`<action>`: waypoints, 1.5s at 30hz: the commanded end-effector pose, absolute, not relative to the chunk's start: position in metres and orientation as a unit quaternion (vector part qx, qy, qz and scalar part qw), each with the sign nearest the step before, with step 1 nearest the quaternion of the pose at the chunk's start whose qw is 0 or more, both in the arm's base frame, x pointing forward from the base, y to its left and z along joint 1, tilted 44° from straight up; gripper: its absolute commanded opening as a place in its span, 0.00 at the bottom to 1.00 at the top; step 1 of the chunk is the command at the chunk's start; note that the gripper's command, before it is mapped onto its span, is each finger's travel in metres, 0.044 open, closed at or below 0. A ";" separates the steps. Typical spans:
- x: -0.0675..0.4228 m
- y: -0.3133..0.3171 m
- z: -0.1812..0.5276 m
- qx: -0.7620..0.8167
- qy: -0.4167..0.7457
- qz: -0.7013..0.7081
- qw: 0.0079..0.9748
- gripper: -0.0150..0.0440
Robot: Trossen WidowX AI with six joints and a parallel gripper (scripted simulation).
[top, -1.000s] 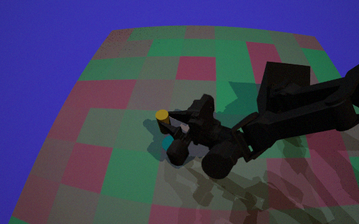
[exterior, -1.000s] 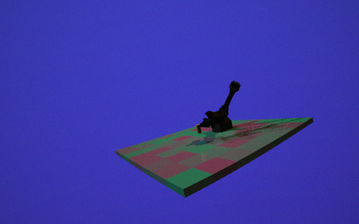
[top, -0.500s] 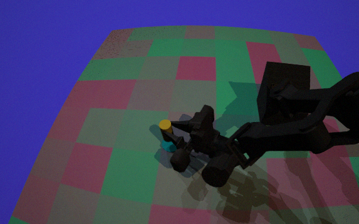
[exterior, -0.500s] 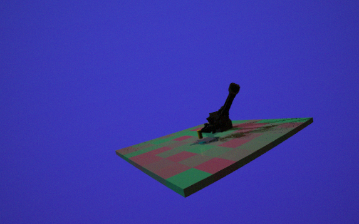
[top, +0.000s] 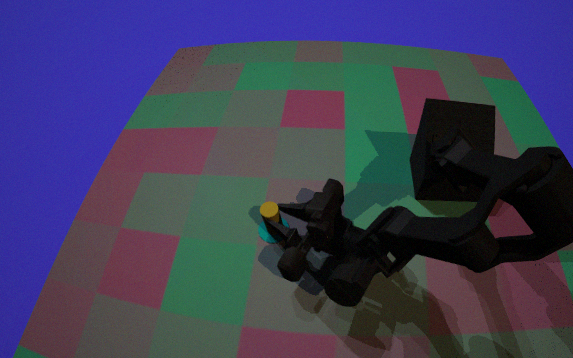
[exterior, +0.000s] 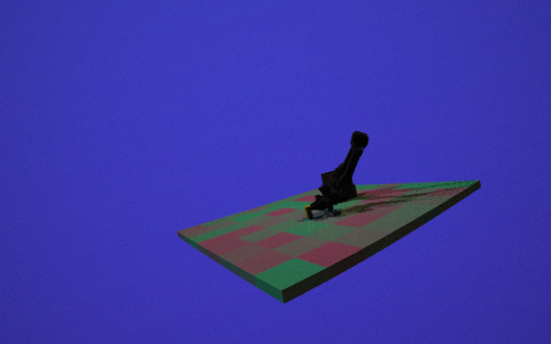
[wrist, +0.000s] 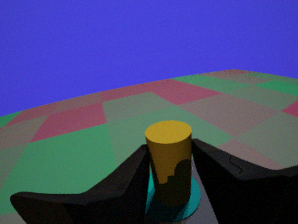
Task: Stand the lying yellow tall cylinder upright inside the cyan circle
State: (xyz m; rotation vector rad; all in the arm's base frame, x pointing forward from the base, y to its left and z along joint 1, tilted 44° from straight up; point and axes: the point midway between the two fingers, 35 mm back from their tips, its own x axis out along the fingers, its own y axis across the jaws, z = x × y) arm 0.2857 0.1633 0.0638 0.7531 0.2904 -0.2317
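The yellow tall cylinder (top: 270, 211) (exterior: 309, 211) (wrist: 169, 156) stands upright over the cyan circle (top: 267, 233) (wrist: 193, 203). In the wrist view its lower end reaches down into the circle; I cannot tell whether it touches the floor. My gripper (top: 279, 220) (wrist: 169, 147) is shut on the cylinder, one dark finger on each side of its body. The arm reaches in low from the right.
The checkered green, red and grey floor (top: 208, 280) (exterior: 306, 269) spreads all around. A dark cube (top: 453, 150), the arm's base, stands at the right behind the arm. The floor's edges drop off into blue.
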 end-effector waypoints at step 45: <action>0.295 0.102 0.129 0.375 0.128 -0.115 0.911 0.93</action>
